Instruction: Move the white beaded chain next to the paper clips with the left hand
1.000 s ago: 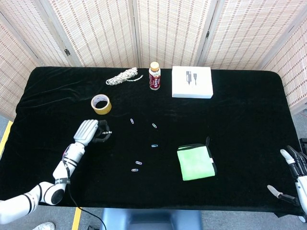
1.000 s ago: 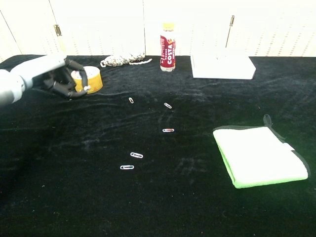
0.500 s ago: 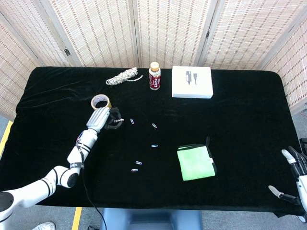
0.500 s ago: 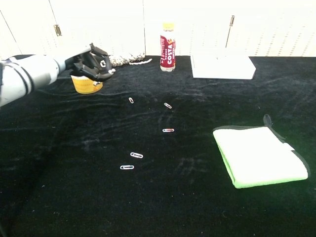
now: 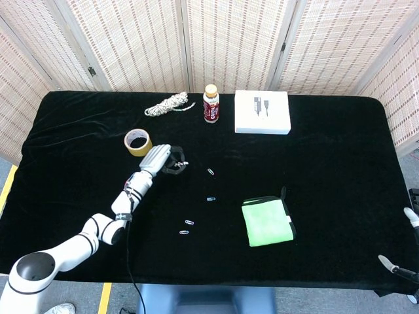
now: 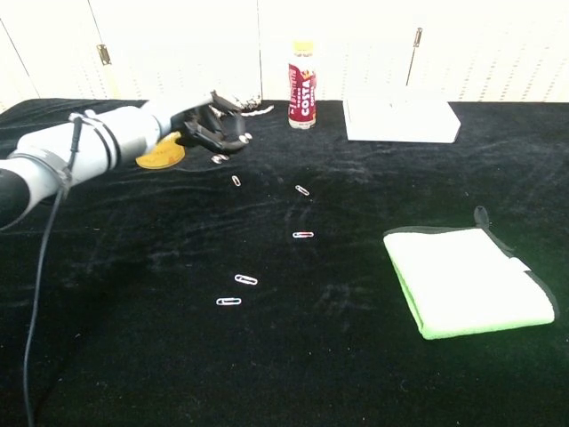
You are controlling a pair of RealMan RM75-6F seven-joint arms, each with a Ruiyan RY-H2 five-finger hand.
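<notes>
Above the black table (image 5: 327, 163), beside the yellow tape roll (image 5: 137, 142), the left hand (image 5: 163, 160) is hovering with fingers curled in, holding nothing. The white beaded chain (image 5: 167, 104) is lying at the back edge, well apart from the paper clips (image 5: 211, 198). Only fingertips of the right hand (image 5: 399, 268) are showing, spread open.

You have on the table: five paper clips (image 6: 303, 235), one white beaded chain (image 5: 167, 104), one roll of tape (image 5: 137, 142), one bottle (image 5: 211, 103), one white box (image 5: 262, 112), one green cloth (image 5: 266, 222).
</notes>
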